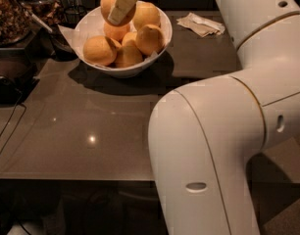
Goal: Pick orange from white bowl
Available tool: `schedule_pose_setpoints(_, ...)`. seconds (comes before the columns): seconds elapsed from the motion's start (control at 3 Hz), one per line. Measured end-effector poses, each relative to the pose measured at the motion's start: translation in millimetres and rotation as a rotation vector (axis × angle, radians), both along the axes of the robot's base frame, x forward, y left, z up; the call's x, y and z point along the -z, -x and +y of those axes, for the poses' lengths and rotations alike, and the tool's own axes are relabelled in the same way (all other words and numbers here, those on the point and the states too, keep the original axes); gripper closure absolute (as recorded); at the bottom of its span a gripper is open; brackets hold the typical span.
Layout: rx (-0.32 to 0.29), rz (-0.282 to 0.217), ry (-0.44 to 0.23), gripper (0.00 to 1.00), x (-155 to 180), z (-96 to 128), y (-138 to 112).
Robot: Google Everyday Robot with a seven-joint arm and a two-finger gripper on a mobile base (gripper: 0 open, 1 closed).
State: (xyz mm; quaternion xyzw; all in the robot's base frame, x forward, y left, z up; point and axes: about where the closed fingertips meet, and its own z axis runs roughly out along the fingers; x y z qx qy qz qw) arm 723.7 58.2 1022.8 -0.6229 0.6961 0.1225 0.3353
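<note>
Claw [116, 14] is up at the top edge, right over the white bowl [135, 70]. It's pinching the topmost orange [108, 2]. One pale finger [123, 3] lies slanted across the front of the fruit; the other is hidden behind it, so can't say how wide the gap is. That orange sits higher than the bowl's rim, right above the other oranges [99, 50] piled inside. The arm [213, 131] fills the right side, a fat white elbow bent in the foreground, upper link heading back toward the bowl. The bowl's at the back edge of the dark tabletop [91, 126], with a crumpled napkin [201, 24] off to its right.
</note>
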Motion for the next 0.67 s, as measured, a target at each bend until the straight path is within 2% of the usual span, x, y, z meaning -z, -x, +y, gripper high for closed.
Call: schedule_pose_setpoints(0.67, 0.091, 0.026, -0.009, 1.00, 4, -15, 30)
